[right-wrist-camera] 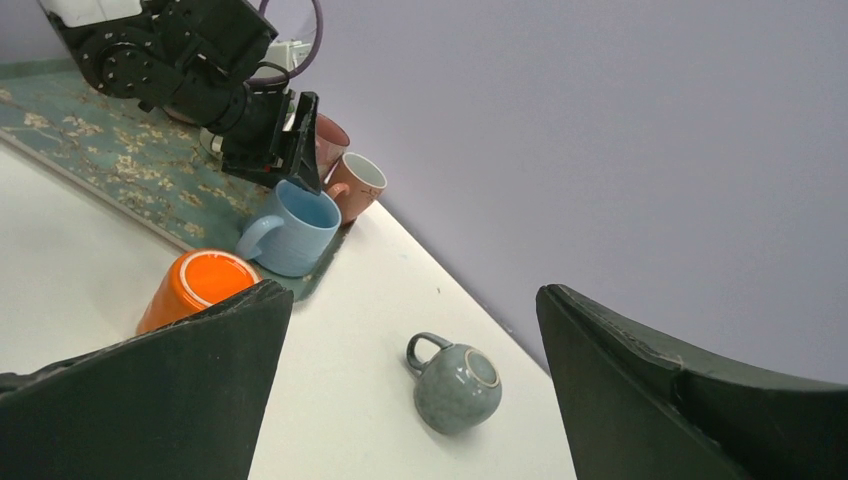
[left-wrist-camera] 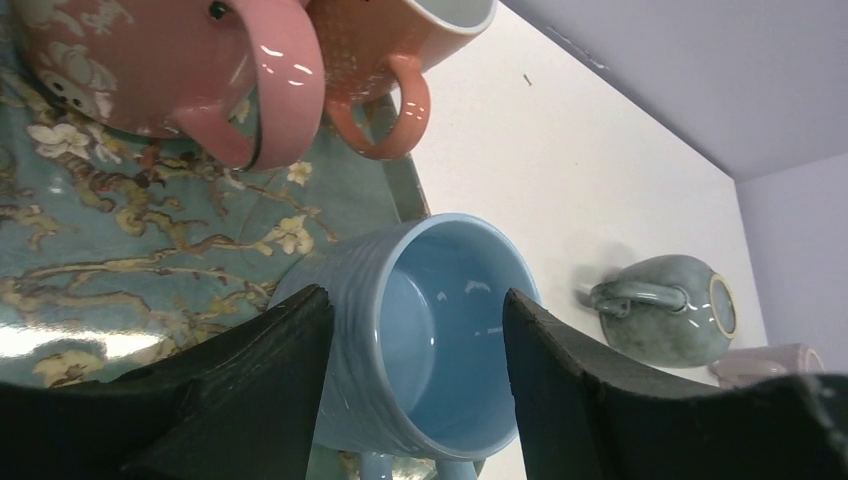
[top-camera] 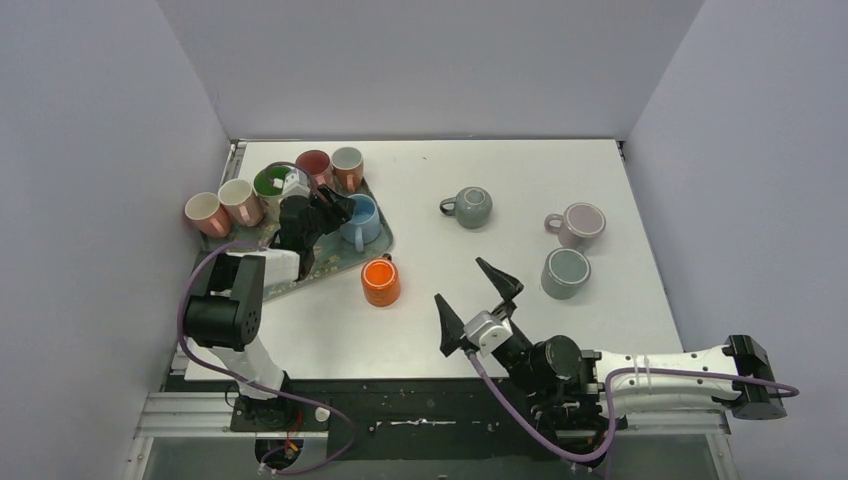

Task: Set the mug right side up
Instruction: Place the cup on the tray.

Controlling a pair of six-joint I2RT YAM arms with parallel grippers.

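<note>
Hovering over the tray (top-camera: 330, 262), the L gripper (left-wrist-camera: 415, 300) has its jaws partly spread right above the blue mug (top-camera: 365, 222); wrist view shows one finger (left-wrist-camera: 250, 380) against the mug's outer wall and the other across the far rim, but can't tell if either actually touches. Blue mug stands mouth up at the tray's R edge, handle toward the near side, pale blue inside visible; two pinkish mugs sit just behind it on the tray. R gripper (top-camera: 458, 278) hangs high over the near-centre of the table (top-camera: 420, 170), jaws spread wide w/ nothing between them. Orange mug (top-camera: 381, 282) stands on the table just off the tray's near corner, looks bottom-up; grey-green mug (top-camera: 470, 207) stands upside down mid-table, base facing up, well apart from both grippers.
</note>
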